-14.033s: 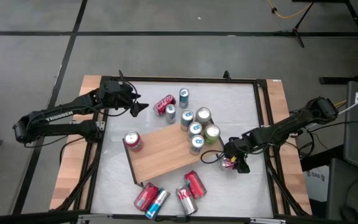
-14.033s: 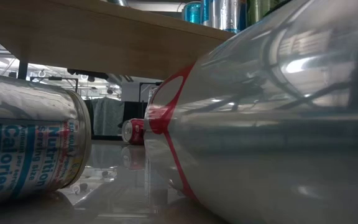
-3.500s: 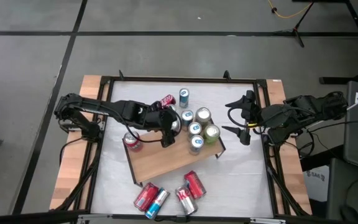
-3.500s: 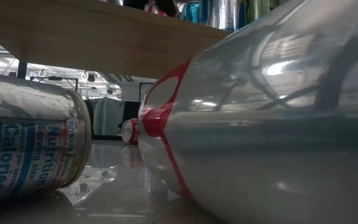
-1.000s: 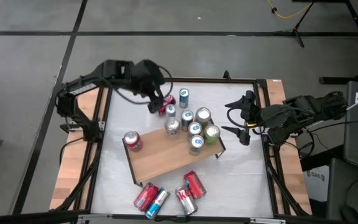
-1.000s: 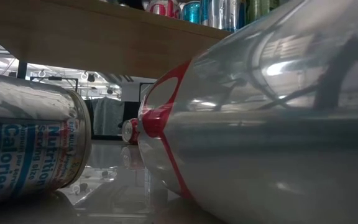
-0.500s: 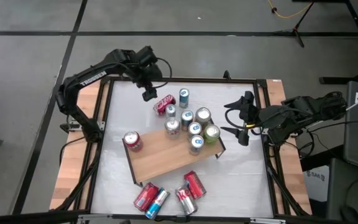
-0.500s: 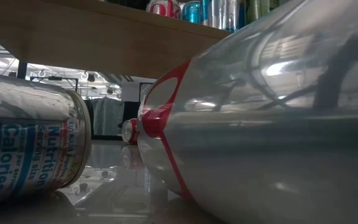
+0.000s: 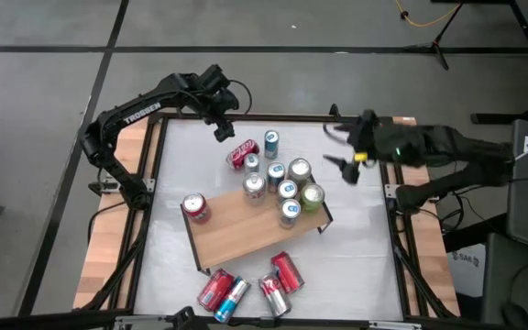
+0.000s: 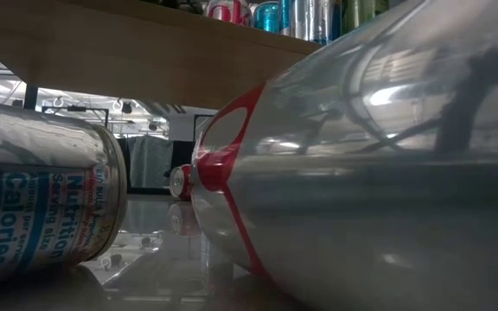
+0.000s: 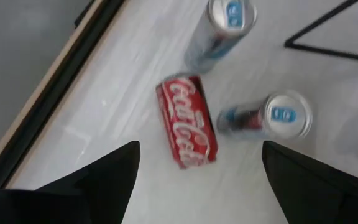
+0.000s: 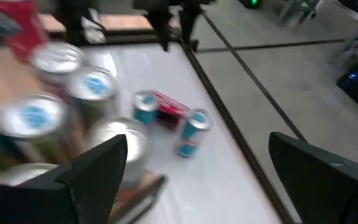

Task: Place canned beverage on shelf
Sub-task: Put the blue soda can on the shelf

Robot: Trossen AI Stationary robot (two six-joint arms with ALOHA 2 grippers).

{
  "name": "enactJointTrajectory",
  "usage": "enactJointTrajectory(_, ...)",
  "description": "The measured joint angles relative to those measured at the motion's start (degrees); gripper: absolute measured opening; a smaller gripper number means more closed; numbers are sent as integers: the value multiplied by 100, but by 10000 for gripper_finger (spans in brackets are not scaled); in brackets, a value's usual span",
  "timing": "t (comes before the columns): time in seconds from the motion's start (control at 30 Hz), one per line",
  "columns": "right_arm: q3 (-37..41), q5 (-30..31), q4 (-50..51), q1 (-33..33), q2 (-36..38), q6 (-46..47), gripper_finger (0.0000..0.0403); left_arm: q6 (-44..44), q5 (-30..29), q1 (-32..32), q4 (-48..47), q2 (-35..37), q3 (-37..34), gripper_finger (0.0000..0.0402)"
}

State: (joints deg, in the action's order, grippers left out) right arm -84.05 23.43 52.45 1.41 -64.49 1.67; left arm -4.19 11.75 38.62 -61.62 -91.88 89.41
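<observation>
Several cans already stand on the shelf point(image 9: 246, 225), the wooden board on black legs sitting at an angle in the middle of the bench point(image 9: 356, 266): a red one near its left corner and a cluster toward its far right end. More cans lie loose on the bench near the front edge, and a few remain behind the shelf. As I read it, I'm between placements and lining up the next pick. My left gripper point(image 9: 221, 133) hangs above the back of the bench with its jaws spread and nothing between them, looking down on the red cola can point(image 11: 187, 122), which lies on its side just beside two upright silver-and-blue cans point(image 11: 272, 118). My right gripper point(image 9: 348, 167) is raised near the back right of the bench, jaws spread and empty, facing the cluster on the shelf. Next I judge I must lower the left jaws to straddle the lying red can across its barrel without knocking its upright neighbours, then close.
</observation>
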Motion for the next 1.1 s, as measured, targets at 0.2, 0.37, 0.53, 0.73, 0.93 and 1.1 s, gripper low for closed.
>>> enactJointTrajectory(0.2,0,-1627,-102,-2065,-77,-1554,379,259,-7,1,186,0,0,328)
enactJointTrajectory(0.37,-2,-3062,-706,-3562,-266,-1930,379,731,-7,-45,186,0,0,328)
enactJointTrajectory(0.53,-2,-4340,-1063,-4336,-683,-2346,379,855,-22,-137,196,0,0,328)
enactJointTrajectory(0.73,-2,-4964,-1270,-4583,-1474,-2979,379,857,-24,-251,275,0,0,328)
enactJointTrajectory(0.93,-2,-5569,-1302,-4572,-2311,-3644,379,885,-24,-350,277,0,0,328)
enactJointTrajectory(1.1,-2,-6356,-1528,-4571,-2929,-3869,379,1136,-24,-381,280,0,0,328)
